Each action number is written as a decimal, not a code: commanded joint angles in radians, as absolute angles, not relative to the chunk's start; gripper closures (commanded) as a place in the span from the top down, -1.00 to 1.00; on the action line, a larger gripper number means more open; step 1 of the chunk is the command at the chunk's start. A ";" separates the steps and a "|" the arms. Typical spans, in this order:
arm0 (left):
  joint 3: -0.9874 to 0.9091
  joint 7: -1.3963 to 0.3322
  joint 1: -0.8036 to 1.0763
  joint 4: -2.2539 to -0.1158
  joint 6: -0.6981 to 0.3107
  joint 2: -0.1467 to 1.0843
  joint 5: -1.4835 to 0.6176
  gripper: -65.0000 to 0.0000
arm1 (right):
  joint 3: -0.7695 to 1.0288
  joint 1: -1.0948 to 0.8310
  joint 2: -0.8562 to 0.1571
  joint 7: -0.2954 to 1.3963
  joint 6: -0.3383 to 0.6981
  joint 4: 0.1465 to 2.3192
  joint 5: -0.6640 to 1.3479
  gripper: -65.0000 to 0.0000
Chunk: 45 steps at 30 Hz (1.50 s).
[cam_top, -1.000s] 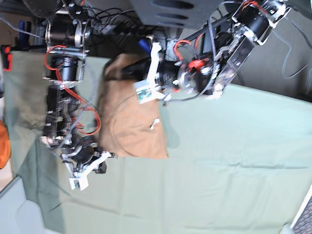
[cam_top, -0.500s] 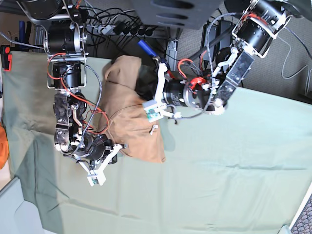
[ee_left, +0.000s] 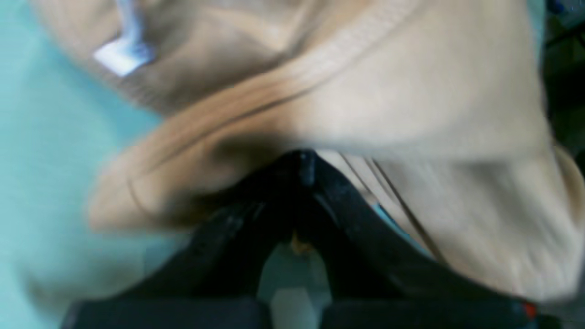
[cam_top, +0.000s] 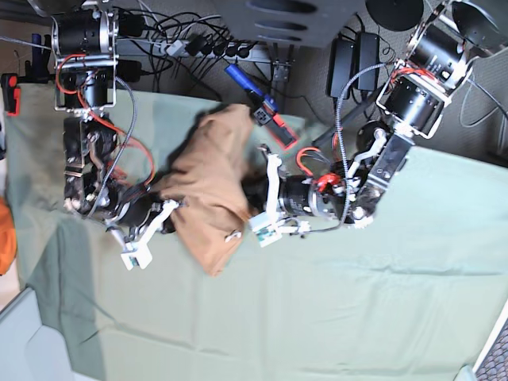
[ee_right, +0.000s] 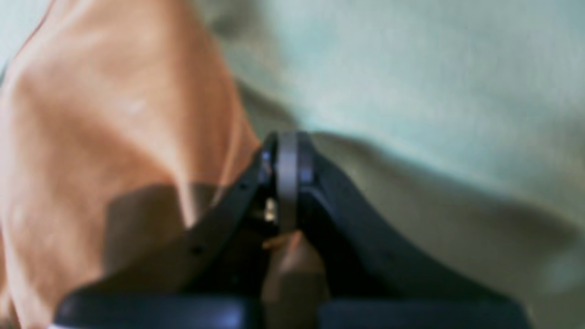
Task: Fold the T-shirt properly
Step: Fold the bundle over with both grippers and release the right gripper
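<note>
The tan T-shirt (cam_top: 208, 182) hangs bunched between my two grippers, above the green tablecloth (cam_top: 357, 302). In the base view my left gripper (cam_top: 249, 190) is shut on its right side. The left wrist view shows those black fingers (ee_left: 347, 205) meeting at the left gripper (ee_left: 304, 157), pinching the T-shirt (ee_left: 411, 105) just below the ribbed collar, with the white tag (ee_left: 122, 54) at upper left. My right gripper (cam_top: 169, 213) is shut on the shirt's left edge. In the right wrist view the right gripper (ee_right: 285, 141) is closed and the T-shirt (ee_right: 114, 119) falls away to its left.
A power strip and cables (cam_top: 214, 46) run along the table's far edge. A blue tool (cam_top: 255, 94) lies just behind the shirt. An orange object (cam_top: 6, 234) sits at the left edge. The tablecloth (ee_right: 434, 91) is wrinkled under the right gripper.
Both grippers, still shut, have drawn closer together. The shirt, lying mostly flat a second ago, is now gathered into a raised bundle between them. The left arm has moved toward the near side.
</note>
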<state>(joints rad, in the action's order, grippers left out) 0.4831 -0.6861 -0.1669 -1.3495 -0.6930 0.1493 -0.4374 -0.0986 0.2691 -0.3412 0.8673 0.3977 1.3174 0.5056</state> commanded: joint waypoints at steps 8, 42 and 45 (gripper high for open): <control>0.479 -0.611 -0.310 -1.277 -0.698 0.138 -0.443 -1.00 | -0.091 0.140 -0.366 0.900 0.487 1.488 0.531 -1.00; 0.346 -1.037 -0.049 -1.668 -0.698 0.318 -0.862 -1.00 | 0.273 0.019 -0.365 0.893 0.487 1.601 0.554 -1.00; 0.345 -1.029 0.030 -1.752 -0.698 0.319 -0.771 -1.00 | 0.273 0.019 -0.365 0.893 0.487 1.600 0.554 -1.00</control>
<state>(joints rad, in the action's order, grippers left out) 0.3489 -1.0443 0.0422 -1.7367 -0.6857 0.3168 -0.7486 0.2661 0.0051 -0.3500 0.9112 0.4000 1.5848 0.5453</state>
